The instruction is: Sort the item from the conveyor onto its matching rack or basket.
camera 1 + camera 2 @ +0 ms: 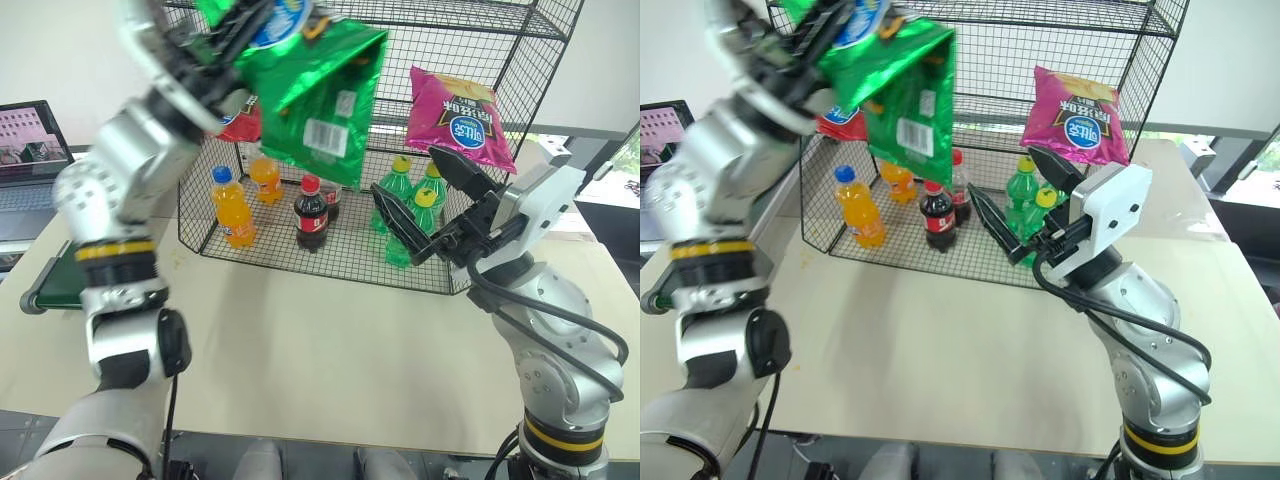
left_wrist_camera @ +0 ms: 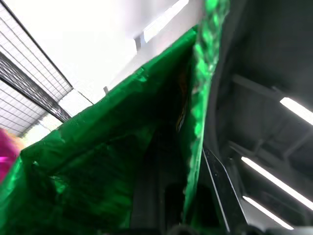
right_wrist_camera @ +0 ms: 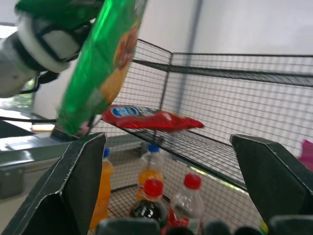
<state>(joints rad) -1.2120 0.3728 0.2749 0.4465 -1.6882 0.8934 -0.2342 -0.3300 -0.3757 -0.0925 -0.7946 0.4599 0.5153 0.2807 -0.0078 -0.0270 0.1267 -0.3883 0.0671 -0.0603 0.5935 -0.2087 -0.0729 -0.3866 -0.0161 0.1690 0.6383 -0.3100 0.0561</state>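
The right gripper [image 1: 425, 205] sits nearest, high over the beige table [image 1: 330, 350] with its 2 black fingers spread wide and nothing between them, partly blocking the green bottles [image 1: 400, 185] on the rack's bottom tier. The left gripper [image 1: 240, 35] is up at the frame's top edge, cut off and blurry, jaws pinched shut on the green crisp bag [image 1: 320, 100], which hangs with its long axis slanting down toward the rack, barcode side facing the camera and hiding most of the red bag [image 3: 151, 116] on the shelf behind. Further back, the black wire rack [image 1: 470, 40] holds orange bottles [image 1: 232, 208], a cola bottle [image 1: 311, 212] and a magenta bag [image 1: 458, 115], and just the end of the conveyor [image 1: 55, 280] peeks out behind the left arm.
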